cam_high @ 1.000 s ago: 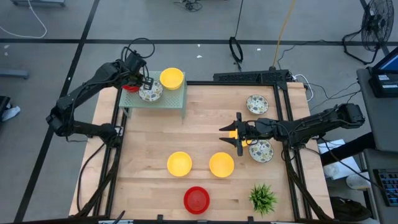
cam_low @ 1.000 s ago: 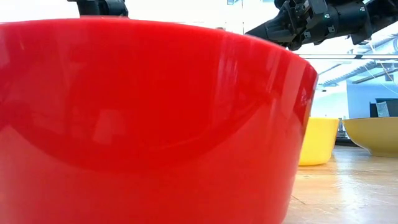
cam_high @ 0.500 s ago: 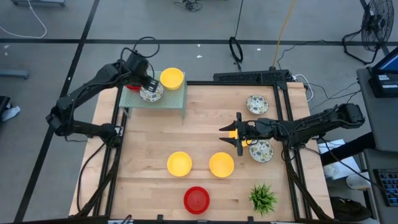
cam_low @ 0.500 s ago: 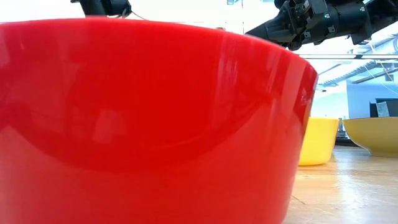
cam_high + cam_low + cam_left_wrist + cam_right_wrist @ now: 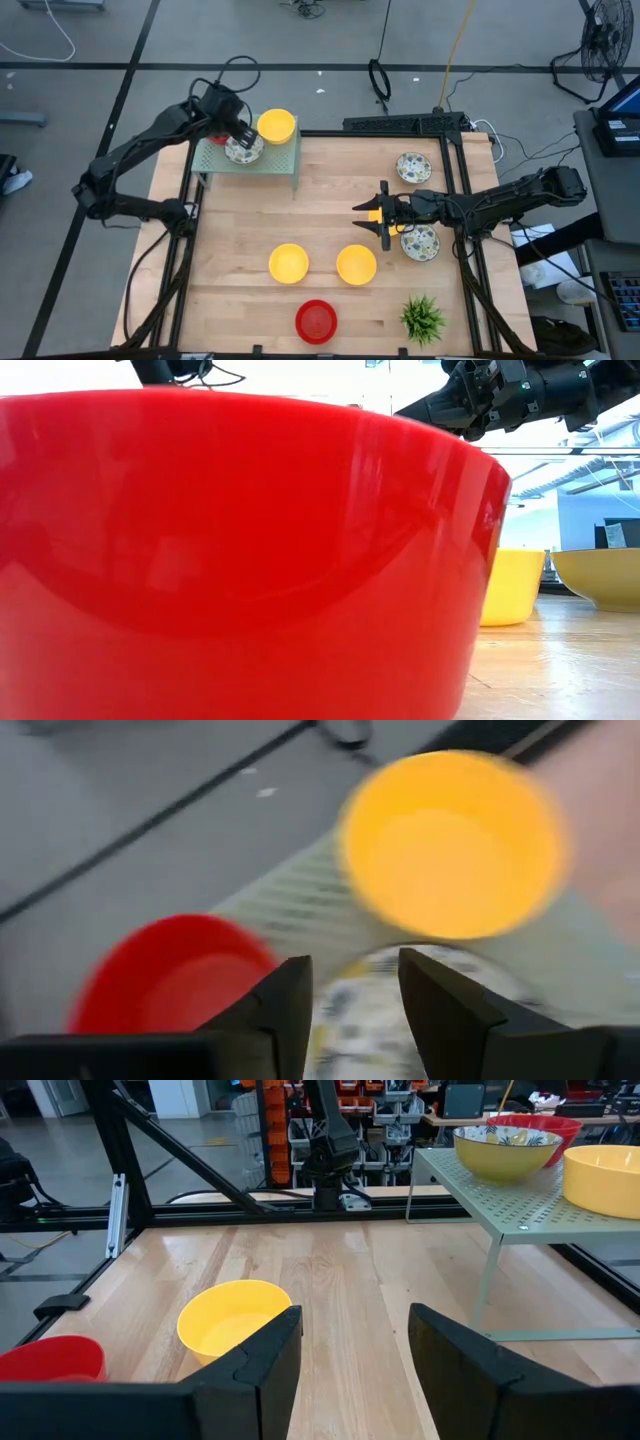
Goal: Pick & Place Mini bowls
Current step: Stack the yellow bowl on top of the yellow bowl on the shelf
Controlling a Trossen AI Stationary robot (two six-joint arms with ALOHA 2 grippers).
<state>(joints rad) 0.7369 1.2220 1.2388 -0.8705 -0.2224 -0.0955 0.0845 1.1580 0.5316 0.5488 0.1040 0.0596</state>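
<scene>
On wooden table [image 5: 330, 215] — bowls, green plant [image 5: 422, 318].

Shelf [image 5: 270, 165]: pale green, perforated. On it: one plain yellow bowl [image 5: 276, 126], one red bowl [image 5: 175, 970], one white bowl with green-speckled floral pattern [image 5: 243, 149]. Table [image 5: 330, 200]: light wood. Three yellow bowls [image 5: 288, 263] [image 5: 356, 265], one red [image 5: 317, 320], two floral [image 5: 412, 167] [image 5: 420, 243]. Plant [image 5: 423, 318]: green.

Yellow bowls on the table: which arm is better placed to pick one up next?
The right. Its open gripper hovers nearer to the yellow bowls, empty. The left gripper, also open, sits far off over the raised shelf.
</scene>
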